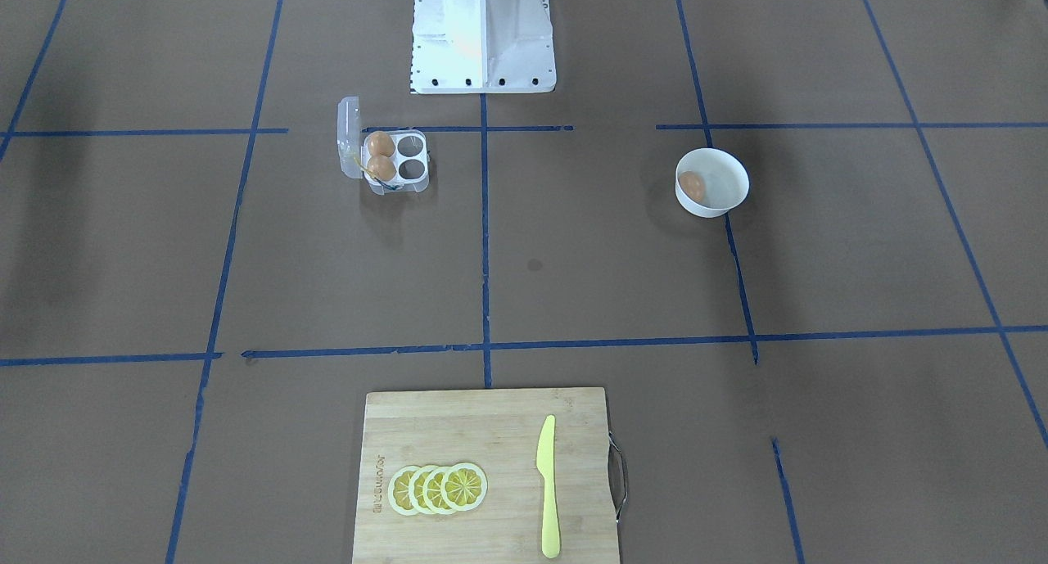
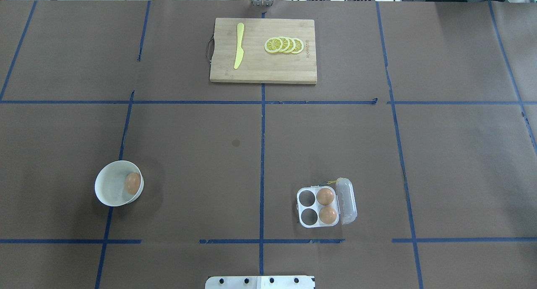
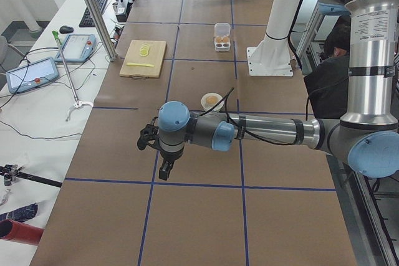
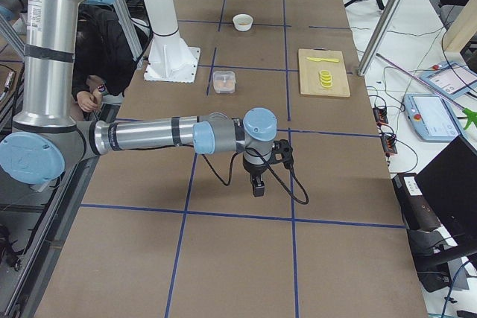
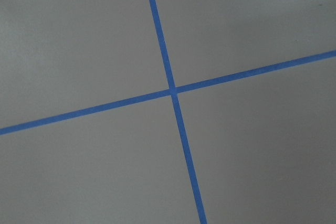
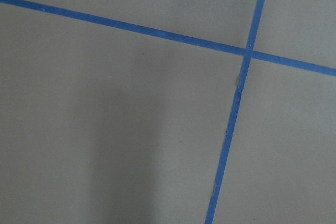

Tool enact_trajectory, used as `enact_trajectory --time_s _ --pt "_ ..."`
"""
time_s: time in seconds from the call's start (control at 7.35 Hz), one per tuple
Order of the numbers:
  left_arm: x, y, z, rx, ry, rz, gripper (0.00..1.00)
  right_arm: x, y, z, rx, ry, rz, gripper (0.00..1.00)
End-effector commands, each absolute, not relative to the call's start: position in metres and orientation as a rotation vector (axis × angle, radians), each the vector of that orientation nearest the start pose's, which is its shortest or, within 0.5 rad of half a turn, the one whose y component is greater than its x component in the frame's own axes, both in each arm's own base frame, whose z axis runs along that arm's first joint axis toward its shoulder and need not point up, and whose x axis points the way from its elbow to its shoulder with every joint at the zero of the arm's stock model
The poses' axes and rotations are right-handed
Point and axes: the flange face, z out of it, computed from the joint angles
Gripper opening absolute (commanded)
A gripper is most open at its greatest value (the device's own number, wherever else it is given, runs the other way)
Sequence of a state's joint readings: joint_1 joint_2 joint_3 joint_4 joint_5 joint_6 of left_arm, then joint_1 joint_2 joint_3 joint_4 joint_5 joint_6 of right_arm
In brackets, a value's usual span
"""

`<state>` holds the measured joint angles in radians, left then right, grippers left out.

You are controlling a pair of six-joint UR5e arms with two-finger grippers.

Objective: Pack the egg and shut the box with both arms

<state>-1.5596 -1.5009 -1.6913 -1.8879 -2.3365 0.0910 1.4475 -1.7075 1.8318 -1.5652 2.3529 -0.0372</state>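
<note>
Tan-brown and loose, the egg (image 2: 132,183) lay in a white bowl (image 2: 105,192) on the robot's left half of the table (image 2: 188,134), against the bowl wall nearest the box (image 2: 317,206). That clear plastic box sat on the right half, its lid (image 2: 347,201) swung open away from the bowl, with its two empty cups (image 2: 308,198) facing the bowl. At the table's left end hung the left gripper (image 3: 166,167), the bowl lying between it and the box, so this arm seemed nearer. Well apart, at the opposite end, hung the right gripper (image 4: 257,184). Whether either gripper's fingers were spread or pressed together could not be told.
</note>
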Motion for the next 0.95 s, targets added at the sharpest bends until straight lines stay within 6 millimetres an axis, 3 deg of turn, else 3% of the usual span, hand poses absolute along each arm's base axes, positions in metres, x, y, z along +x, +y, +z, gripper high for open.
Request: enact_trajectory --time_s 0.0,0.27,0.54,0.68,0.82 --pt "-0.059 -0.486 0.589 0.564 0.722 0.308 1.0 0.005 -0.463 0.571 0.132 -0.792 -0.222 1.0" --pt "-0.056 -0.517 0.569 0.723 0.717 0.379 1.0 0.005 -0.472 0.565 0.144 -0.79 -0.225 1.0" --pt "-0.051 -0.514 0.56 0.754 0.768 0.422 1.0 0.004 -0.473 0.561 0.153 -0.793 -0.231 1.0" --pt "-0.033 -0.504 0.552 0.832 0.805 0.494 1.0 0.003 -0.476 0.561 0.172 -0.794 -0.241 1.0" --pt "0.0 -0.501 0.548 0.762 0.892 0.458 1.0 0.004 -0.478 0.559 0.218 -0.795 -0.255 1.0"
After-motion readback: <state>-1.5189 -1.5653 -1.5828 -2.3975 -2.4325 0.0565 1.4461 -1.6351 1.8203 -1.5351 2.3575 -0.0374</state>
